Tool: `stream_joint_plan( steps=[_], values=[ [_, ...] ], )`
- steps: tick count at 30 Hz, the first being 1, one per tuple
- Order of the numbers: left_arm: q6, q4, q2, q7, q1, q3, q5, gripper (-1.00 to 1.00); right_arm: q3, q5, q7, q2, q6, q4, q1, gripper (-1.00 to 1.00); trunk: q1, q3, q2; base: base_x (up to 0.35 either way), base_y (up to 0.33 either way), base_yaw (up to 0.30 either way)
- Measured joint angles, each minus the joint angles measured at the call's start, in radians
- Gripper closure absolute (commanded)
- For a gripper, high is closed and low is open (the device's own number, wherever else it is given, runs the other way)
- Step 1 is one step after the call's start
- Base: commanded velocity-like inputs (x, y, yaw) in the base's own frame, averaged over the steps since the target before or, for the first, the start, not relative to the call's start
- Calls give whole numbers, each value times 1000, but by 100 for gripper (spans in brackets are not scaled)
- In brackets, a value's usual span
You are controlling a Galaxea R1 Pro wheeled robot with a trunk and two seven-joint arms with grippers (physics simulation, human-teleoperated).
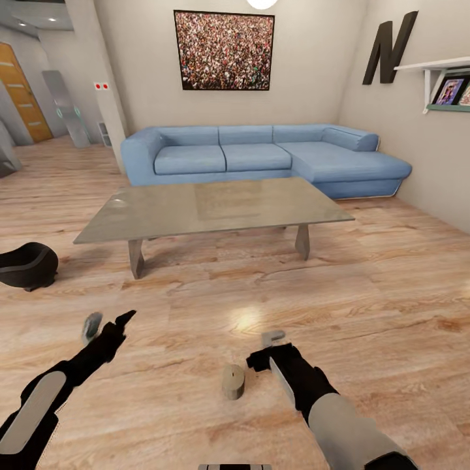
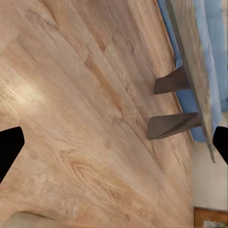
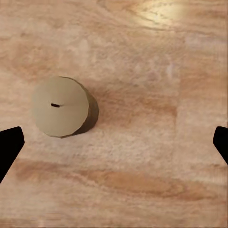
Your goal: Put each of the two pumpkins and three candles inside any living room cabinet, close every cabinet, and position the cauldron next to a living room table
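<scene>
one candle (image 3: 63, 107) stands upright on the plank floor (image 1: 365, 313) under my right gripper (image 1: 253, 356), whose jaws are spread wide and empty. my left gripper (image 1: 108, 324) is open too, over bare boards. one cauldron (image 1: 26, 264) sits left of the one table (image 1: 215, 207). i count no pumpkins here. descending off-centre, i'd likely tip the candle.

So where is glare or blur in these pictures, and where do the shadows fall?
Head view: a bright glare spot on the floor in front of the table, whose top reflects softly; a soft shadow lies under the table. Right wrist view: sharp candle, its shadow cast to one side, glare near the frame's edge. Left wrist view: the table legs look slightly soft.
</scene>
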Motion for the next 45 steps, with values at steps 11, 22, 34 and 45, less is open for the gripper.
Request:
stream_joint_plan(
  steps=[11, 22, 34, 45],
  values=[
    [-3, -44, -11, -160, 0, -1, 133, -100, 58, -59, 10, 0, 93, -3, -48, -100, 0, 0, 0, 113, 0, 0],
    [-1, -43, -30, -167, 0, 0, 136, -100, 163, -68, 16, 0, 94, -10, -49, -100, 0, 0, 0, 252, 0, 146],
    [0, -44, -58, -167, 0, -1, 137, -100, 201, -67, 8, 0, 220, -8, -49, -100, 1, -4, 0, 8, 0, 34],
    [0, -43, -63, -167, 0, -1, 137, -100, 276, -67, 12, 0, 257, -9, -49, -100, 6, -47, -3, 0, 0, 0]
  ],
)
